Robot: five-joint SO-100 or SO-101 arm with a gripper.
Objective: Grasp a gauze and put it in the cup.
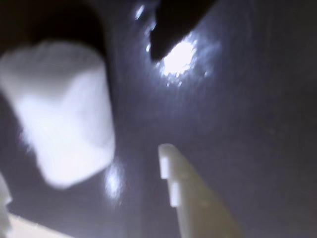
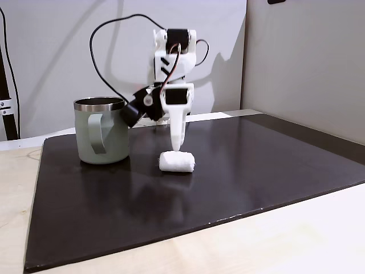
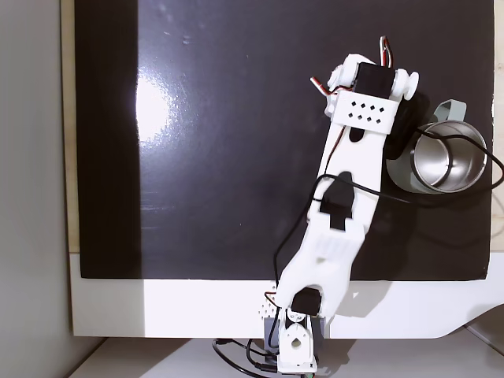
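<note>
Gauze (image 2: 177,161) lying on its side directly beneath the tool (image 2: 177,147), cup (image 2: 101,131) at nine o'clock in this fixed view; jaws spread wide, empty.

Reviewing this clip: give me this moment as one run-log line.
phase: reaching for gauze | gripper: open, tip just above gauze | gauze: lying on black mat, not gripped | cup: upright, left of gauze in a fixed view, nothing seen inside

No readable text or labels
</note>
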